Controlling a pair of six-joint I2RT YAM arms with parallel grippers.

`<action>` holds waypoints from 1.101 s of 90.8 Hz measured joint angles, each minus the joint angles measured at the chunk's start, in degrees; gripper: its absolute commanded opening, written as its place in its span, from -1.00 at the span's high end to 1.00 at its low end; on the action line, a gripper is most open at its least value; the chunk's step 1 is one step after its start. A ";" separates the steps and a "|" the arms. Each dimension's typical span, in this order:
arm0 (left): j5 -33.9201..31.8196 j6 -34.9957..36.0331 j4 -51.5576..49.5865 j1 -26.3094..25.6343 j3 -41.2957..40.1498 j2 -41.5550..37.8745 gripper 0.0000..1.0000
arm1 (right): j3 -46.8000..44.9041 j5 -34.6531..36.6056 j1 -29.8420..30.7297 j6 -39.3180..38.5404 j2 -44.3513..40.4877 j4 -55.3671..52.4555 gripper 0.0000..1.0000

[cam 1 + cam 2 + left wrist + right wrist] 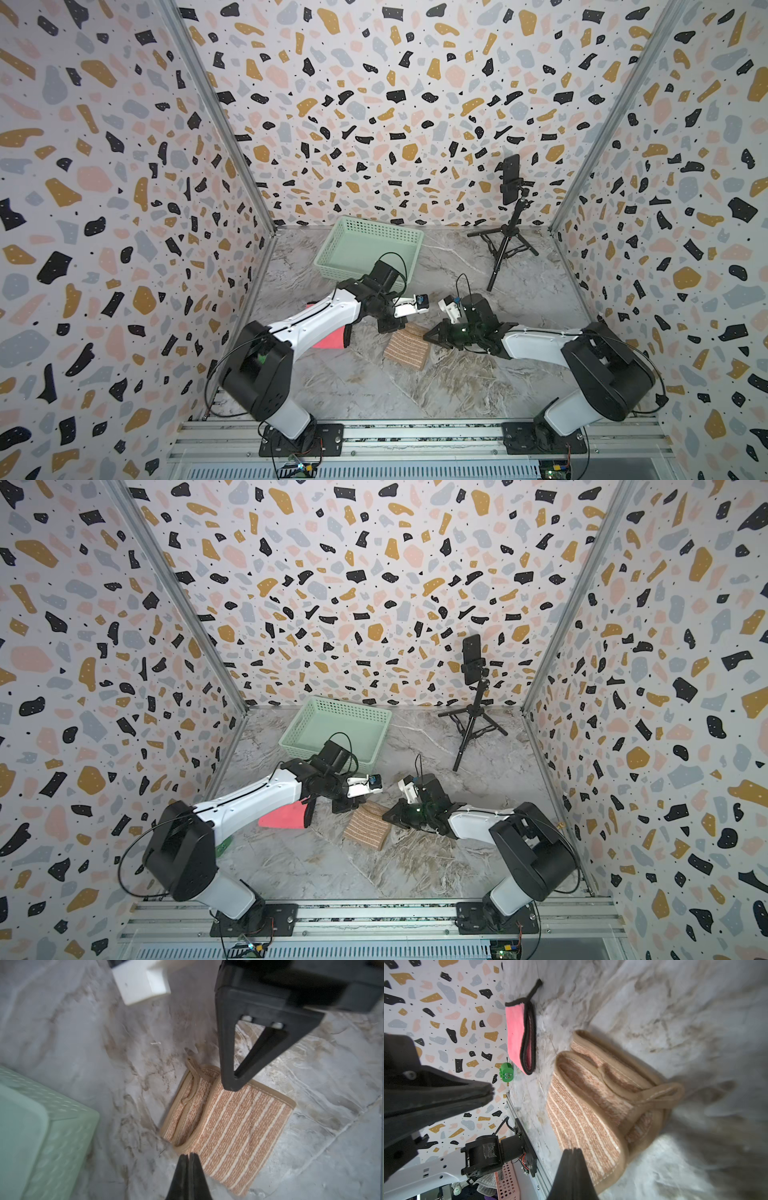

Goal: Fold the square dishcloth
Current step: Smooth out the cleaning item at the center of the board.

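The square dishcloth (406,348) (366,827) is tan with pale stripes and a beige hem. It lies folded on the marble tabletop, one flap doubled over and its hanging loop (192,1084) on top. My left gripper (387,325) (188,1155) hovers at the cloth's far left corner, jaws shut, holding nothing. My right gripper (432,336) (573,1150) is at the cloth's right edge, also shut and empty. Each wrist view shows the other arm's gripper beside the dishcloth (228,1126) (591,1105).
A pink cloth (330,341) (282,817) with black trim lies folded under the left arm. A mint basket (332,259) (297,739) stands behind it, a phone on a tripod (509,232) at the back right. A green toy (506,1072) sits by the left wall.
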 measured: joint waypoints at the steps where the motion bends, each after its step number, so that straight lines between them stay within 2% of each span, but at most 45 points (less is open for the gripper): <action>1: -0.07 -0.35 0.00 -0.02 0.24 0.87 0.99 | -0.11 0.02 0.02 0.26 0.48 0.52 1.00; 12: -1.44 -1.77 -0.92 -0.02 0.96 7.85 1.00 | -0.52 0.20 0.04 3.30 6.14 4.96 1.00; 21: -4.11 -1.55 -1.29 -0.02 0.90 9.14 1.00 | -0.46 0.35 -0.07 4.11 8.79 6.71 1.00; 35: -11.39 -1.79 2.99 -0.13 0.17 9.90 1.00 | -0.42 2.25 -0.11 3.67 8.17 6.84 1.00; 44: -14.60 -2.25 4.74 -0.11 -0.04 10.71 1.00 | -1.03 5.05 0.00 2.49 3.85 3.65 1.00; 55: -14.75 -2.71 5.14 -0.11 -0.11 10.82 1.00 | -3.85 9.42 0.63 1.90 -7.06 0.92 1.00; 63: -14.45 -3.04 5.22 -0.07 -0.33 10.84 1.00 | -4.68 11.78 3.45 1.97 -13.14 0.44 1.00; 68: -14.34 -3.28 5.18 -0.07 -0.42 10.84 1.00 | -4.68 12.66 5.40 2.40 -14.14 1.01 1.00; 82: -14.10 -3.91 5.11 -0.07 -0.42 10.86 1.00 | -4.68 13.88 10.12 4.00 -9.07 3.61 1.00; 100: -13.99 -4.00 4.94 -0.07 -0.42 10.86 1.00 | -4.66 14.12 11.04 4.37 2.01 5.29 1.00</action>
